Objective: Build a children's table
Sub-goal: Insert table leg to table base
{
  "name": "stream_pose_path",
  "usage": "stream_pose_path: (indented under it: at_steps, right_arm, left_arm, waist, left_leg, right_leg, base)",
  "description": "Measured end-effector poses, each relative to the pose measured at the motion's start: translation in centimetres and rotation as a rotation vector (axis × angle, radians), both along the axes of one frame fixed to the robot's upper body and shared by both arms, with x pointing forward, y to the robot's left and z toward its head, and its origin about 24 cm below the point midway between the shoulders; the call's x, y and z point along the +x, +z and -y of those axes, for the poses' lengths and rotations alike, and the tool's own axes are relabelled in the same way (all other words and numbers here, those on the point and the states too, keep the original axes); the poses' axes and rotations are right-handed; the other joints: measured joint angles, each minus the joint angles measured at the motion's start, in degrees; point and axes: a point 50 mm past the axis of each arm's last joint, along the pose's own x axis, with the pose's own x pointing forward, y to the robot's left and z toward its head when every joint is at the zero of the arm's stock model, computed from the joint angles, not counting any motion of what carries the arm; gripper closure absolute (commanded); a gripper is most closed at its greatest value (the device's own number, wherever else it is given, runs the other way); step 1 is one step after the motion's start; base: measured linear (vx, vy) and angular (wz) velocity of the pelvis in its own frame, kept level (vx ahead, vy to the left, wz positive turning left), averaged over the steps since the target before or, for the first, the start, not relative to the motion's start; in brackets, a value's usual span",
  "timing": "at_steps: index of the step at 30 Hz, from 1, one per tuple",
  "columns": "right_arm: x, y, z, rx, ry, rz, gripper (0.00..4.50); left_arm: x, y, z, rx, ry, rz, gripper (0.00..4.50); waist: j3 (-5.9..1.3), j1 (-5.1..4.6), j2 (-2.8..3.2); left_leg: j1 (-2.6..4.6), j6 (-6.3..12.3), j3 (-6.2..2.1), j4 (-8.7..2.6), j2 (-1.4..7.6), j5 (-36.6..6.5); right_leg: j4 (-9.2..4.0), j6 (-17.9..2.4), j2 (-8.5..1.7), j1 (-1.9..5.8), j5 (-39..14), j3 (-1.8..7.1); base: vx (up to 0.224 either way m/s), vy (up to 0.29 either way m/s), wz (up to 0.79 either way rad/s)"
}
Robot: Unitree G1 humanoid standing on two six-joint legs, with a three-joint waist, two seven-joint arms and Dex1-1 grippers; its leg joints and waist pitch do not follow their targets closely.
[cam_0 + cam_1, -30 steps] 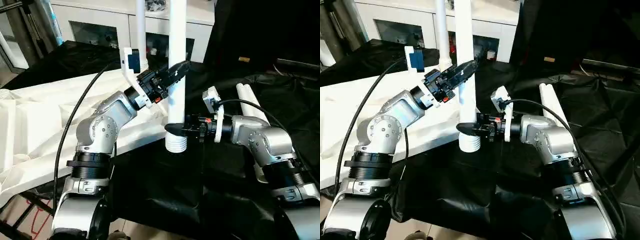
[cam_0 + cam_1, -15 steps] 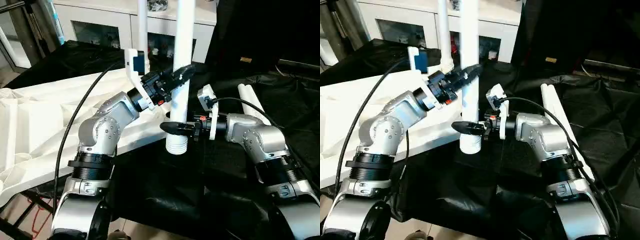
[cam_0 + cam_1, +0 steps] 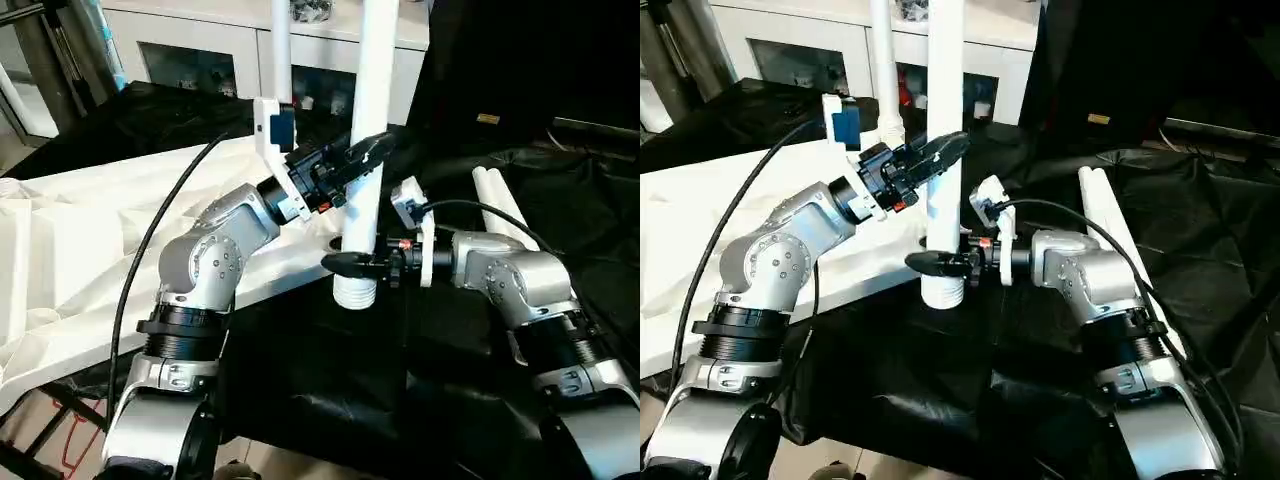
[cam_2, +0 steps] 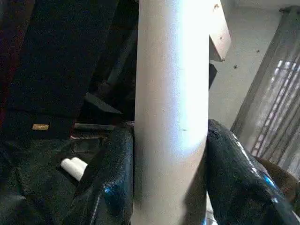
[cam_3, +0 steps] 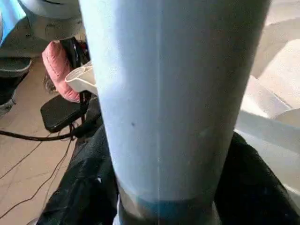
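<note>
1. Far left, we saw the white table top [image 3: 80, 230] lying on the surface, its moulded underside showing, its near edge running toward the middle.
2. Behind it stood a second white leg [image 3: 281, 50], upright, with the white cabinet [image 3: 200, 50] and its glass doors further back.
3. Our left gripper [image 3: 362, 155] reached in from the left and was clamped on the upright leg [image 3: 372, 90]; in the left wrist view one black finger [image 4: 115, 178] pressed each side of the white tube.
4. The held leg stood nearly vertical, its ridged end [image 3: 355, 291] pointing down, just beside the table top's edge and above the black cloth [image 3: 330, 400].
5. Our right gripper [image 3: 350, 263] came in level from the right, low on the same leg just above the ridges; its fingers sat snug on either side of the tube in the right wrist view, gripping it.
6. Off to the right, two more white legs [image 3: 500, 205] lay side by side on the black cloth, well apart from both grippers.
</note>
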Motion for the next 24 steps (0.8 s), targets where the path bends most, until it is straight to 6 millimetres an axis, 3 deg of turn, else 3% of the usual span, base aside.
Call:
stream_pose_path:
  at_steps: [12,13,14,18,19,21,24]
  right_arm:
    - [-0.1,0.1,-0.2,-0.004,0.010,0.009,2.54]
    - [-0.1,0.0,-0.2,-0.004,0.009,0.009,2.54]
    - [-0.1,0.0,-0.3,-0.003,0.008,0.009,2.54]
    - [0.0,-0.1,-0.5,-0.004,-0.009,0.019,2.55]
    - [0.0,-0.1,-0.7,0.001,-0.017,0.030,2.57]
    - [0.2,-0.1,-0.8,0.016,-0.045,0.042,2.57]
    - [1.1,-0.2,-0.9,0.084,-0.200,0.075,2.57]
  left_arm:
    - [0.0,0.0,0.0,0.011,-0.004,0.004,2.71]
    - [0.0,0.0,0.0,0.012,-0.003,0.003,2.15]
    - [0.0,-0.1,0.0,0.012,0.001,-0.003,2.01]
    - [0.0,-0.1,0.0,0.010,-0.002,-0.015,1.95]
    - [0.0,-0.1,-0.1,0.007,0.003,-0.009,1.65]
    - [0.1,0.1,0.1,-0.006,0.031,0.012,1.56]
    - [0.7,0.8,0.1,-0.096,0.221,0.045,1.56]
  waist:
    - [0.00,0.01,0.00]
    - [0.00,0.01,0.00]
    - [0.00,0.01,0.00]
    - [0.00,-0.04,0.00]
    - [0.00,-0.06,0.00]
    - [0.00,-0.02,0.00]
    - [0.00,-0.02,0.00]
  left_leg:
    - [0.00,0.00,0.00,0.00,0.00,0.00]
    - [0.00,0.00,0.00,0.00,0.00,0.00]
    - [0.00,0.00,0.00,0.00,0.00,0.00]
    - [0.00,-0.01,0.00,0.00,0.00,0.00]
    - [0.00,-0.01,0.00,0.00,0.00,0.01]
    - [0.00,-0.01,0.00,0.00,0.00,0.00]
    - [0.00,-0.01,0.00,0.02,0.02,0.00]
  right_leg:
    - [0.00,0.00,0.00,0.00,0.00,0.00]
    - [0.00,0.00,0.00,0.00,0.00,0.00]
    - [0.00,0.00,0.00,0.00,0.00,0.00]
    - [0.01,0.00,0.00,0.00,0.00,0.00]
    - [0.01,0.00,0.00,0.00,0.00,0.00]
    - [0.00,0.00,0.00,0.01,0.00,0.00]
    - [0.00,-0.01,-0.03,0.02,0.01,0.01]
  base:
    - [0.000,0.000,0.00]
    - [0.000,0.000,0.00]
    - [0.000,0.000,0.00]
    - [0.000,0.000,0.00]
    - [0.000,0.000,0.00]
    - [0.000,0.000,0.00]
    - [0.000,0.000,0.00]
